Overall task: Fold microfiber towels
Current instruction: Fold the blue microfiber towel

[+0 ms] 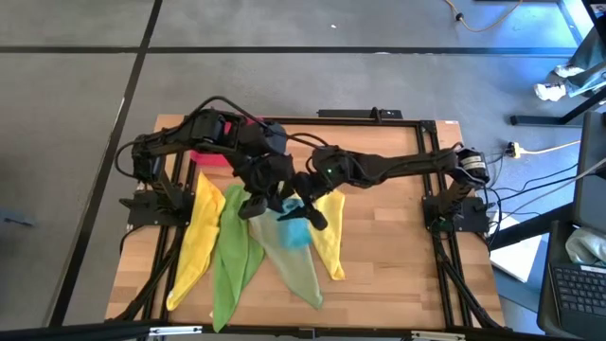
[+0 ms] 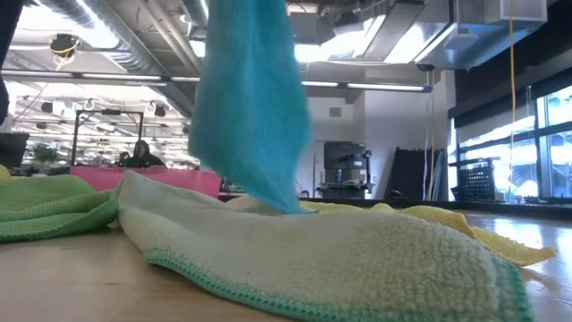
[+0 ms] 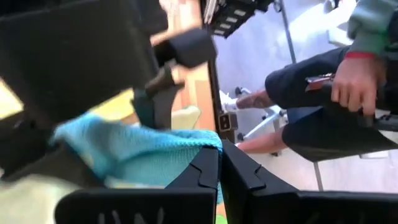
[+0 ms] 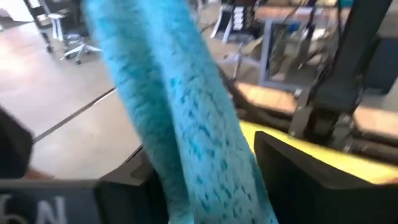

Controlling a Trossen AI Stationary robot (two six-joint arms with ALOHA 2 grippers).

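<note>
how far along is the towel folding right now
Nothing looks folded yet. In hand: the left gripper is shut on the teal towel, lifted off the table, with the right gripper open around it. Left: both yellow towels, the bright green towel and the pale olive towel lie spread out.

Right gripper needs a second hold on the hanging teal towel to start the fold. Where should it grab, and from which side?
The teal towel hangs in a narrow drape from the shut left gripper, its low end touching the pale olive towel. I'd take the free hanging edge partway down, coming in level from the side, since the right gripper already straddles the drape.
</note>
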